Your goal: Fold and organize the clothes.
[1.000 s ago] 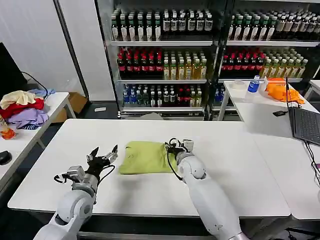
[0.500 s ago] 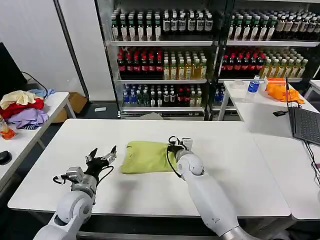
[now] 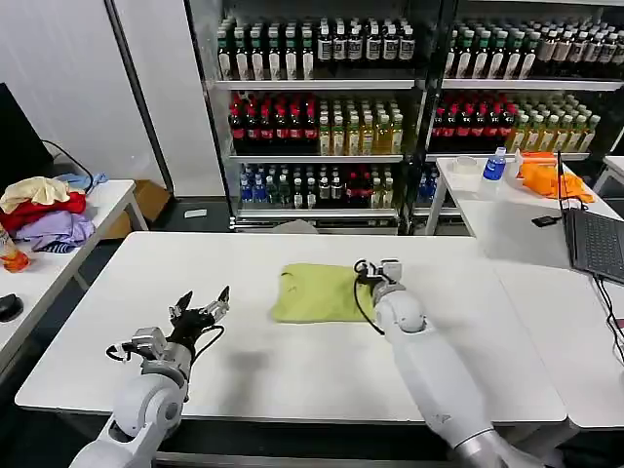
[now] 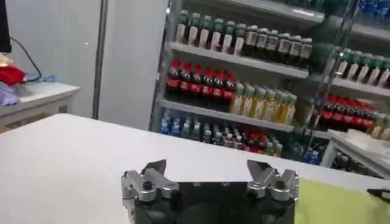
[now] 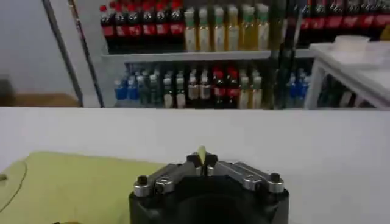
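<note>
1. The white table (image 3: pixel 292 375) takes up most of the head view, and pretty much everything happens on it. It also runs across the left wrist view (image 4: pixel 55 158) and the right wrist view (image 5: pixel 304 140).
2. Behind it there's a drinks fridge (image 3: pixel 322 117) packed with rows of bottles, which also fills the background of both wrist views.
3. On the robot's right stands a second white table (image 3: pixel 507 229) with a laptop (image 3: pixel 597 244), an orange cloth (image 3: pixel 548 177) and a water bottle (image 3: pixel 494 166).
4. On the robot's left, a side table (image 3: pixel 107 200) holds a heap of clothes (image 3: pixel 44 214) in cream, red and lilac.
5. The lime T-shirt (image 3: pixel 317 292) lies folded into a flat, roughly rectangular bundle near the middle of the main table, a bit toward the far side. Its collar edge faces the robot's left. You can see it in the right wrist view (image 5: pixel 67 182), plus a corner of it in the left wrist view (image 4: pixel 341 204).
6. The right gripper (image 3: pixel 374 276) sits at the shirt's right edge, fingers pressed together and pinching a fold of the lime fabric. The right wrist view (image 5: pixel 202 159) shows a sliver of cloth poking up between the tips.
7. The left gripper (image 3: pixel 203 306) hangs above bare table, well apart from the shirt on its right, with its fingers spread wide and nothing in them, same as in its own view (image 4: pixel 210 173).
</note>
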